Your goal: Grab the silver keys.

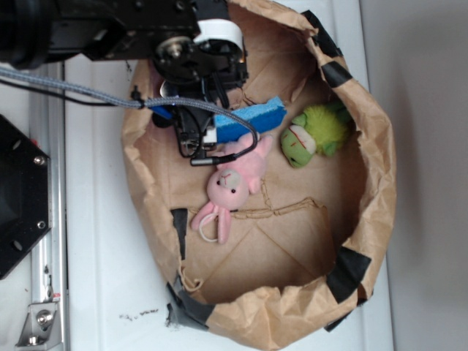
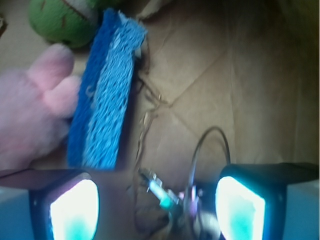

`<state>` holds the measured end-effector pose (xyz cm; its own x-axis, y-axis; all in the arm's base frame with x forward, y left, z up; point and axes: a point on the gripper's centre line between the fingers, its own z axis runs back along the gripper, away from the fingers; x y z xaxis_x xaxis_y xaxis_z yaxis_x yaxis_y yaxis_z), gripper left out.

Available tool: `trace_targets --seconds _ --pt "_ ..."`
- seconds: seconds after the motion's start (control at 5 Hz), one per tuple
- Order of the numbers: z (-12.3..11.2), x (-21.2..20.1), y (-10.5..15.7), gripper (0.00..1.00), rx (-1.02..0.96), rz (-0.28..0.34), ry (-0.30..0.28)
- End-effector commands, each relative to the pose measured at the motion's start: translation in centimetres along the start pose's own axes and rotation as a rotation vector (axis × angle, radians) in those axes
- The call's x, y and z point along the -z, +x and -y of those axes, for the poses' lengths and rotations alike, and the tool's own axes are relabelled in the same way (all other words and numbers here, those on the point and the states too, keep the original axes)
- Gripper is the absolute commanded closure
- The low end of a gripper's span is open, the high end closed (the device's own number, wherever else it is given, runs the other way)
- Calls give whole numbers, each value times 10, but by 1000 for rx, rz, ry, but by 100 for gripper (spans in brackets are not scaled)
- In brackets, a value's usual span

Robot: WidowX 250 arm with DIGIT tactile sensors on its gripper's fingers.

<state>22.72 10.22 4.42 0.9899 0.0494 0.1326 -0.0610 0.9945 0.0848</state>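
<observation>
In the wrist view the silver keys lie on the brown paper floor of the bag, their thin wire ring looping upward. My gripper is open; its two fingers stand on either side of the keys, with visible gaps to both. In the exterior view the arm covers the keys, and the gripper is low inside the bag at its upper left.
A blue sponge stands on edge just beyond the keys. A pink plush bunny lies beside it and a green plush toy further right. The brown paper bag's crumpled wall rings everything.
</observation>
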Motion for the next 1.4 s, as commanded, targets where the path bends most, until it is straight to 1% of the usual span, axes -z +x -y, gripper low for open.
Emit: trace_targets --seconds 0.0,0.2,0.8,1.0,1.2 --pt "-11 17 2 0 23 41 58" --pt "-9 16 3 100 1 48 48" --pt "-8 13 7 100 -18 44 53" --pt "-5 4 3 100 -4 50 26" --pt "2 -26 -7 100 -3 57 -22"
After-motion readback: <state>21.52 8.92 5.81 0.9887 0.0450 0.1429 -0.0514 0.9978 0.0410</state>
